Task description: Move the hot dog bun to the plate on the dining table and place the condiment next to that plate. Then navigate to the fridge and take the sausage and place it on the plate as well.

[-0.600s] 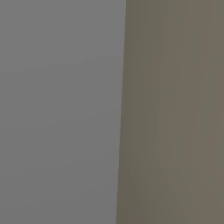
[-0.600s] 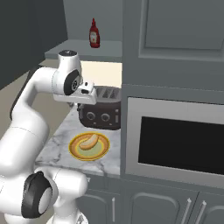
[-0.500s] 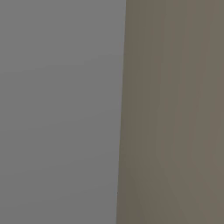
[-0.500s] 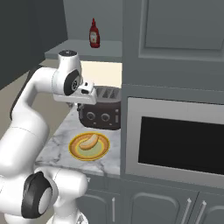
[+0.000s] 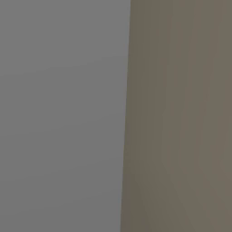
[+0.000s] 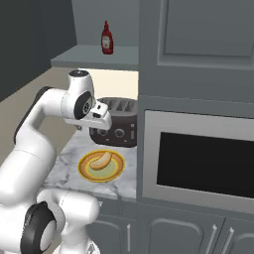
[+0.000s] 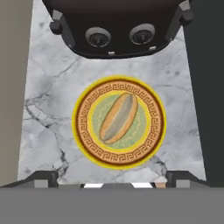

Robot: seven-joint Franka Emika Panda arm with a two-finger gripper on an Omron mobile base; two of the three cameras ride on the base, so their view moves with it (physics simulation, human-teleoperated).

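Claw (image 7: 111,177) hangs spread and empty above the hot dog bun (image 7: 118,118), which lies on a yellow patterned dish (image 7: 151,148) before the toaster (image 7: 118,26).

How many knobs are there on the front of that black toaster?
2 can be seen. Both sit side by side on the toaster's front face, just beyond the patterned plate holding the hot dog bun: a left knob and a right knob. Others may be hidden.

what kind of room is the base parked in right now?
A simulated kitchen, most likely. A black toaster stands on a marble counter, beside a built-in oven set in grey cabinets, and a hot dog bun lies on a patterned yellow plate. A ketchup bottle stands on the shelf above.
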